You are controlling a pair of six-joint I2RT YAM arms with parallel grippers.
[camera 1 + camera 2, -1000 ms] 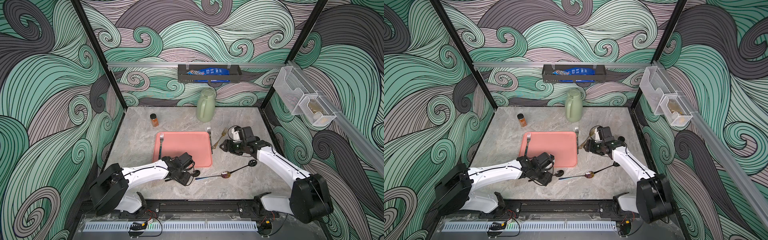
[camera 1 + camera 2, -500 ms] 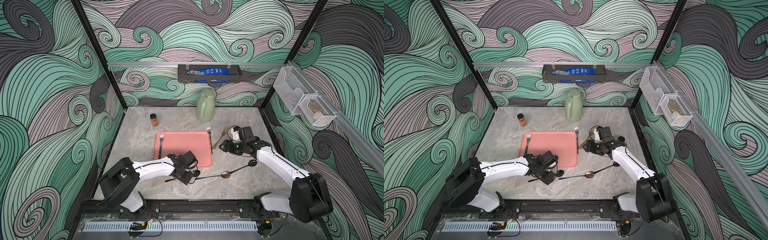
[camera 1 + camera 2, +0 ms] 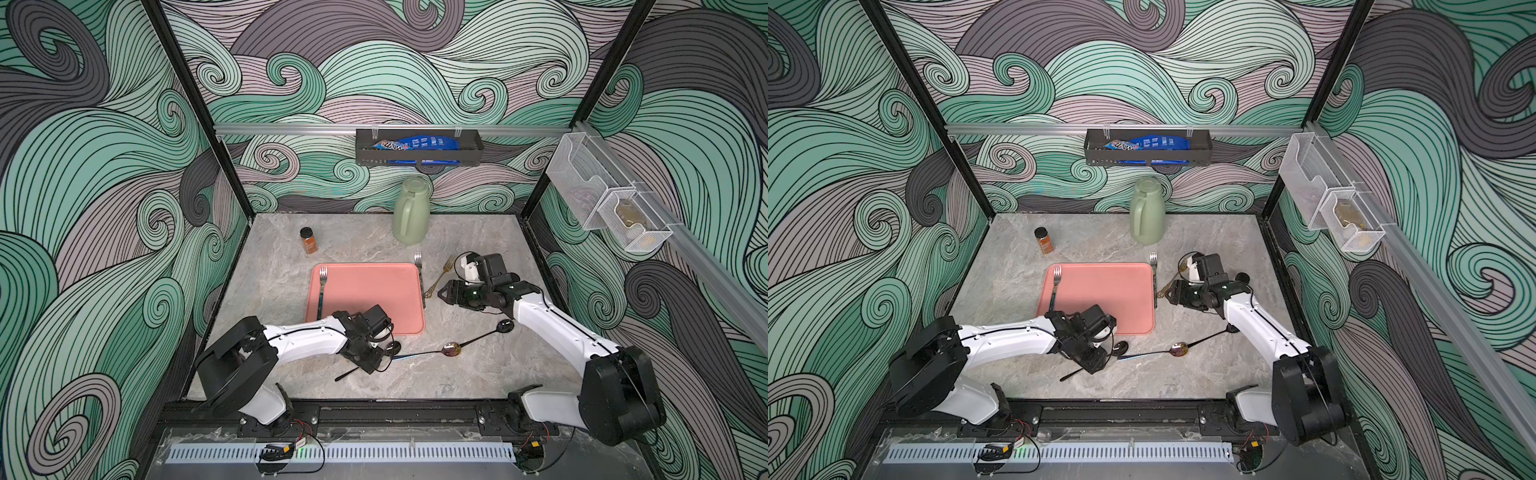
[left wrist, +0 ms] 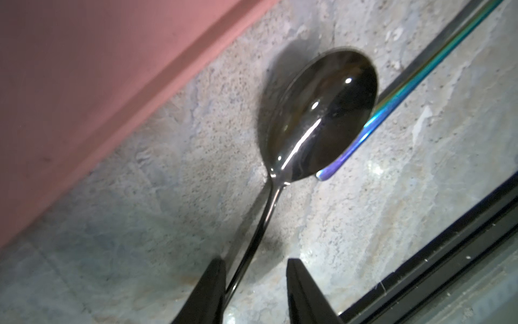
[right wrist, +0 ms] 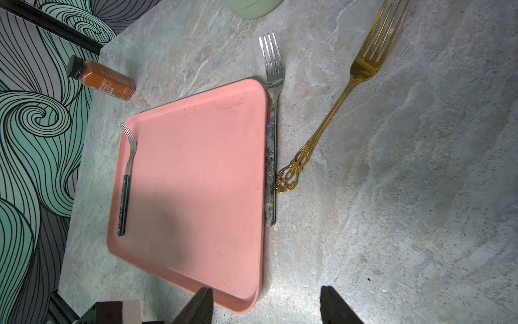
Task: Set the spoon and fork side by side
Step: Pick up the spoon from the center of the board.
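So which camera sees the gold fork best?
The right wrist view: nearly the whole gold fork lies large and sharp, tines to ornate handle. In both top views it is only a tiny gold sliver. The left wrist view does not show it.

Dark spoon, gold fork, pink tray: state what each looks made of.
Dark spoon: likely polished metal with a dark mirror finish; sharp highlights and reflections in its bowl. Gold fork: probably gold-coloured metal, glossy, with an ornate openwork handle. Pink tray: looks like matte plastic; even colour, scuffs, no glare.
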